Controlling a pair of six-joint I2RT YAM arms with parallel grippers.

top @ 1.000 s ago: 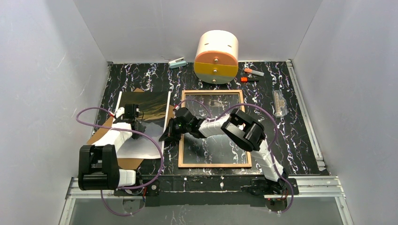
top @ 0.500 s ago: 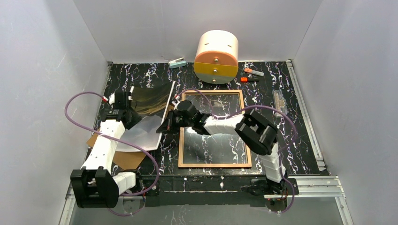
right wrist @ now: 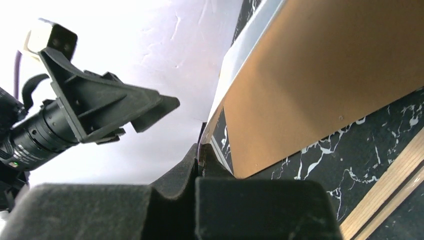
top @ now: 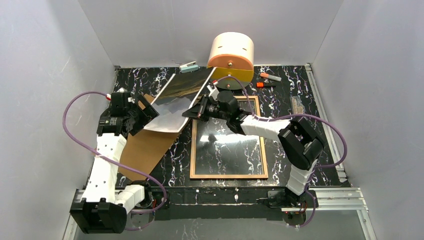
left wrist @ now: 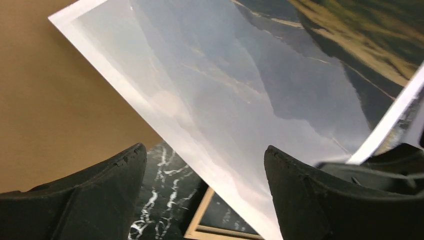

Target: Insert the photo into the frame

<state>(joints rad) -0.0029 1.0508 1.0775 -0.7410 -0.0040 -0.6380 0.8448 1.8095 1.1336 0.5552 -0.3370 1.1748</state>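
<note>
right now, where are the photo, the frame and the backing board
photo (top: pixel 180 97), top external view, middle of its printed face
frame (top: pixel 227 176), top external view, near tan rim
backing board (top: pixel 145 147), top external view, bare brown surface

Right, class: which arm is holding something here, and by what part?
The right gripper, jaws shut, grips the thin rectangular mountain-landscape photo by its edge; the left gripper, jaws open, holds nothing.

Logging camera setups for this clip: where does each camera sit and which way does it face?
Top external: above and behind the bases, looking down; both arms show.
Left wrist: on the left arm, facing the photo's print past the open left tool.
Right wrist: on the right arm, looking along the right tool pinching the photo.
Shared: the photo.
</note>
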